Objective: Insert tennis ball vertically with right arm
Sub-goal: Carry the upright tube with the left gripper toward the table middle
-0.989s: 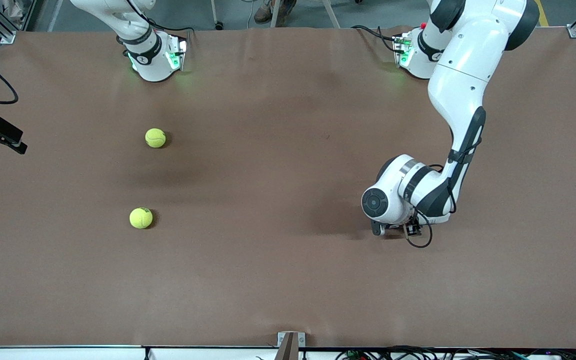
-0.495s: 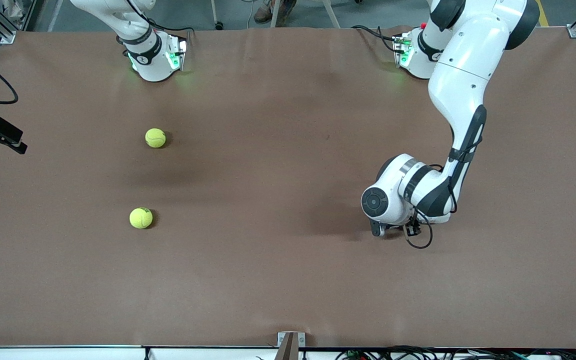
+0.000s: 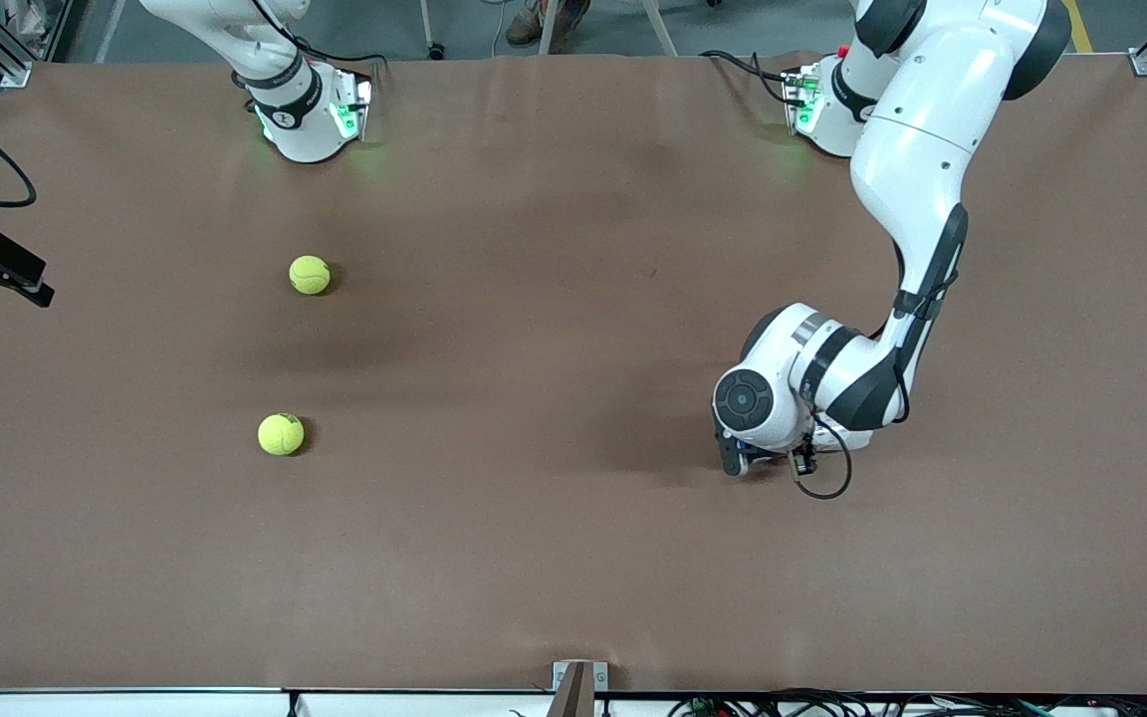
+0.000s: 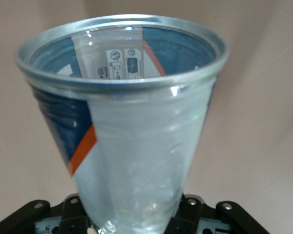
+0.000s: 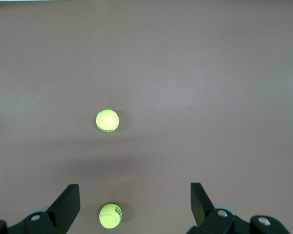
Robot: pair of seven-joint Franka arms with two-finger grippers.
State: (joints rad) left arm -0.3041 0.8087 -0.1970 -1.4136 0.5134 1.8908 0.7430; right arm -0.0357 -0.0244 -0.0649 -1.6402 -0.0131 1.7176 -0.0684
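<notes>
Now my left gripper (image 4: 132, 226) clamped on clear plastic ball can with blue-orange label (image 4: 132, 146), toward left arm's table end. My right gripper (image 5: 134, 207) wide open, empty, high over two yellow-green tennis balls (image 3: 281, 434) near right arm's end. Step: can secured. Next, I reckon: carry can toward table's middle, set it down.

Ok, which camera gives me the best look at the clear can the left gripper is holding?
The left wrist view: the clear can fills it, metal rim and open mouth plain, left gripper shut on its base. In the front view the left arm's wrist hides the can. The right wrist view shows only two tennis balls.
</notes>
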